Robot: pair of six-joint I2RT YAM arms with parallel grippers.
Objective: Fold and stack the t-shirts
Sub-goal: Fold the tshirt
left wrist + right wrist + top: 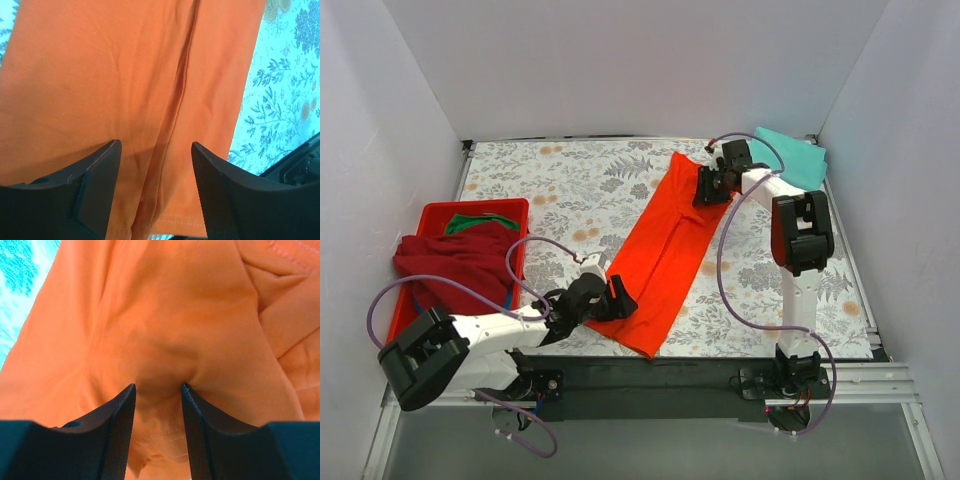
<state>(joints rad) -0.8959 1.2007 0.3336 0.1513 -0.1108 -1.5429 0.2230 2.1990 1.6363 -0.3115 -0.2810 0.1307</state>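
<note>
Left claw (156, 145) and right claw (158, 386) stand part-open over orange-red t-shirt (665, 245), hem partly hidden.

orange-red t-shirt (665, 250) is soft matt knit cloth with a stitched hem; maroon t-shirt (455, 262) looks like the same sort of cloth; red tray (475, 206) is smooth plastic, slight sheen; fingers (225, 200) of the left gripper (156, 144) are matt black, pads finely textured

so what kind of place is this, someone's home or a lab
Probably a robot lab test cell, not a home: plain white walls box in the table, two robot arms are bolted at its near edge, and t-shirts sit heaped in a red tray.
</note>
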